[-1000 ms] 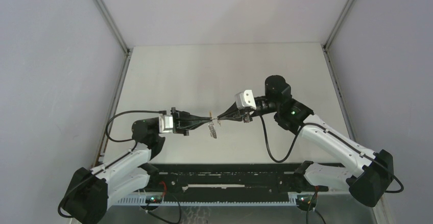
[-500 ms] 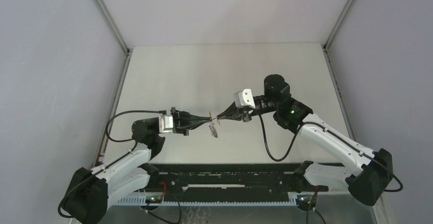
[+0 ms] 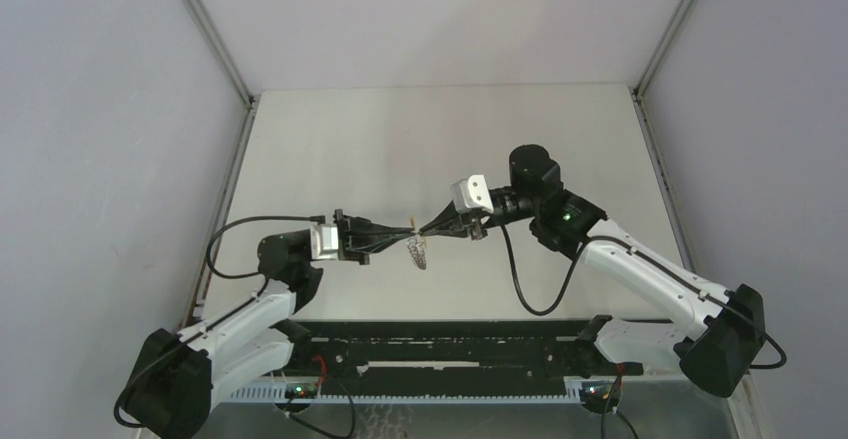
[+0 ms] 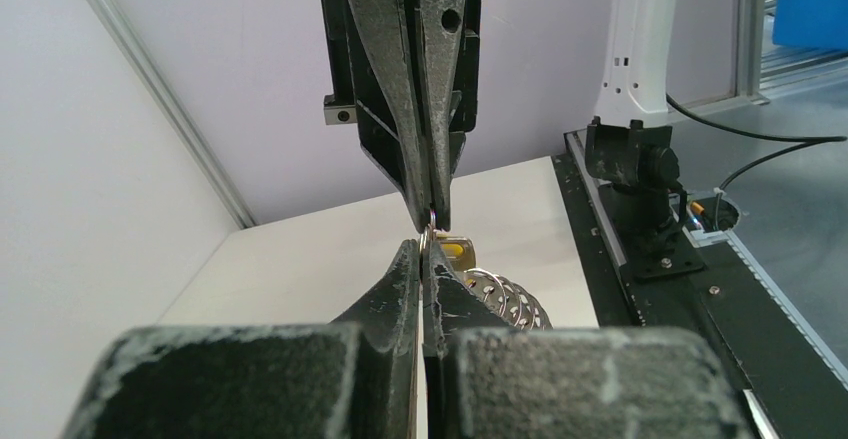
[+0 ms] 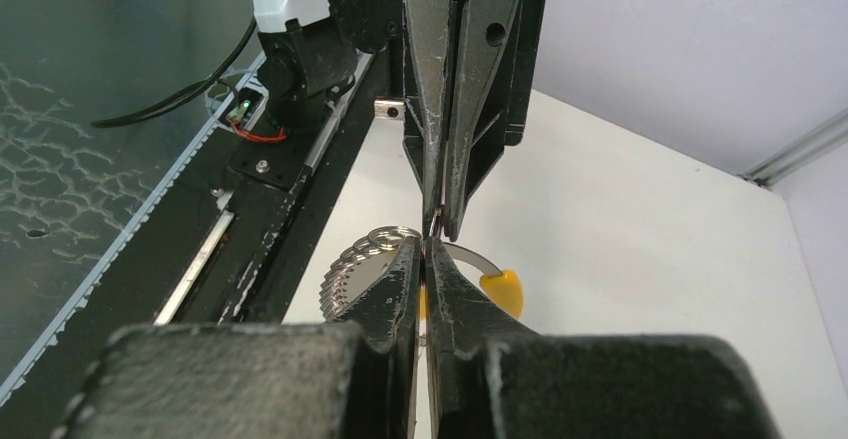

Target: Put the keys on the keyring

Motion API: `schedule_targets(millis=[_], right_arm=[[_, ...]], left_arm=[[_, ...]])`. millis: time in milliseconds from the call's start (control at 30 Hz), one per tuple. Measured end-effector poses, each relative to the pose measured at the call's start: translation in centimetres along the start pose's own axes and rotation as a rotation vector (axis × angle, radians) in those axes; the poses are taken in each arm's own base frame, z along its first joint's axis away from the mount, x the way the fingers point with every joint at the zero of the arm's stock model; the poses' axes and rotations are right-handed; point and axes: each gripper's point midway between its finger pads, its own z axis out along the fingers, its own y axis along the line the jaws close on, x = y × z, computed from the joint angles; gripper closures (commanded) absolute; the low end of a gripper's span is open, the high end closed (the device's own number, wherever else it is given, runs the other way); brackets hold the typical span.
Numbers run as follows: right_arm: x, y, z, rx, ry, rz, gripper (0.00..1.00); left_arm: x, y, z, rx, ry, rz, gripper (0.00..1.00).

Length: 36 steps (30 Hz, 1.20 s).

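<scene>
At centre frame above the surface (image 3: 450,139), left fingers (image 3: 400,233) and right fingers (image 3: 437,226) meet tip to tip, both pinched shut on the dangling keyring (image 3: 418,250), probably steadying it for threading.

I see the keyring (image 5: 466,254) silver-grey with a yellow-orange patch, mid-frame; left gripper (image 4: 422,251) and right gripper (image 5: 425,246) black, scuffed whitish; table (image 3: 400,139) plain off-white.
</scene>
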Motion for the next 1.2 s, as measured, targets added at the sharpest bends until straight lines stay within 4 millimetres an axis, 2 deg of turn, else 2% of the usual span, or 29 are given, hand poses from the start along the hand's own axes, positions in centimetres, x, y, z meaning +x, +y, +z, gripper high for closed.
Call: schedule_targets(millis=[833, 1033, 1200], right_arm=[[-0.1, -1.4, 0.7, 0.059, 0.023, -0.085, 1.00], [0.0, -1.9, 0.7, 0.099, 0.050, -0.104, 0.86], [0.0, -2.0, 0.7, 0.123, 0.067, -0.121, 0.80]], left_arm=[[-1.3, 1.7, -0.1, -0.111, -0.044, 0.024, 1.00], [-1.3, 2.2, -0.2, -0.141, -0.048, 0.021, 1.00], [-1.4, 2.5, -0.2, -0.163, -0.055, 0.021, 1.00]])
